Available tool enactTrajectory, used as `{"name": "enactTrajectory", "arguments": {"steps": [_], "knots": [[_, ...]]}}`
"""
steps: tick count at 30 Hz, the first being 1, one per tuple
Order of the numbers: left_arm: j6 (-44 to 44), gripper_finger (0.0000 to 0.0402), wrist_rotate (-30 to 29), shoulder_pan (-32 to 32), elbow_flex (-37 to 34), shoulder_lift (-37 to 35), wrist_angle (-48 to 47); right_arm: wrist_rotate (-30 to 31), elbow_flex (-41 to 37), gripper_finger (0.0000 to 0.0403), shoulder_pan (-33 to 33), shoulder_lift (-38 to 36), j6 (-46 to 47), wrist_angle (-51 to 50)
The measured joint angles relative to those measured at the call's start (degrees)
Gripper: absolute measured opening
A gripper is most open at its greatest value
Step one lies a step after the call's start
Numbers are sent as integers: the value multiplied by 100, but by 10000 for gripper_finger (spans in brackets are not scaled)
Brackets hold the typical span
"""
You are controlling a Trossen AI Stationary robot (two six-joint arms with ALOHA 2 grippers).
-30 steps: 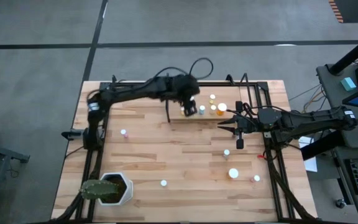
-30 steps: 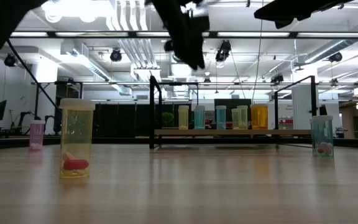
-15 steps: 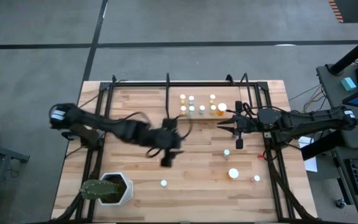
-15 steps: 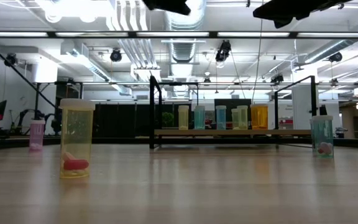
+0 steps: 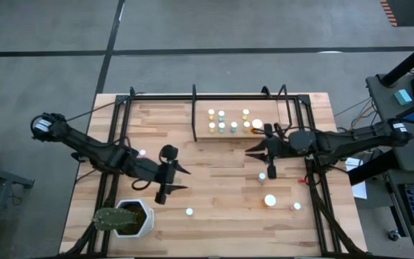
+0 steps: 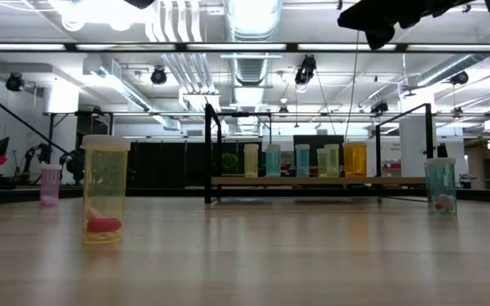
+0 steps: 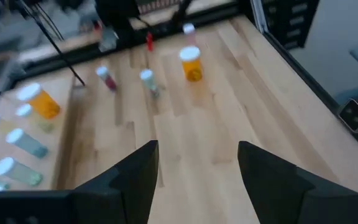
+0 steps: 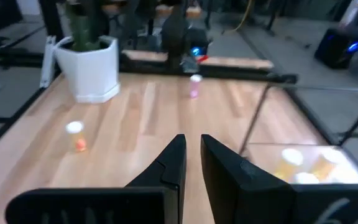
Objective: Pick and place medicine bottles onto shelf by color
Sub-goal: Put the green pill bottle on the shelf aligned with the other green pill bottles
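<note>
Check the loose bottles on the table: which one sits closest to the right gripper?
The white-capped bottle just in front of the right gripper, almost beside its fingertips. The wide white-topped one and the small one sit further toward the table's near edge.

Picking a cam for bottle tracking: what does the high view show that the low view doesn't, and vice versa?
High view only: the plant pot, the left gripper open and empty over bare wood.

Low view only: bottle colours from the side, such as the near yellowish bottle and a pink bottle, plus the room behind.

Both: the shelf with its row of bottles, and loose bottles on the table.
</note>
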Motion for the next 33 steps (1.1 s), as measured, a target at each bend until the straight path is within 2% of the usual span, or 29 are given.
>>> {"name": "enactTrajectory", "arguments": {"steps": [3,7,13,19,22,25,33], "knots": [[195,203,-70,8,-514,-288,563,-6,257,38,244,267,219,-232],[249,203,-243,15,-983,-580,1095,-2,891,38,467,608,685,-1040],[270,203,-364,17,-1314,-825,1445,48,1894,38,627,1128,1458,-2889],[279,203,-429,17,-1331,-856,1497,57,2616,38,629,1666,2802,-5080],[303,203,-447,17,-1329,-856,1548,-225,2652,39,653,1847,3447,-5612],[308,203,-449,17,-1331,-856,1557,-570,2495,55,677,1927,3558,-5578],[305,203,-467,17,-1333,-856,1561,-557,1754,155,789,1956,3524,-5481]]}}
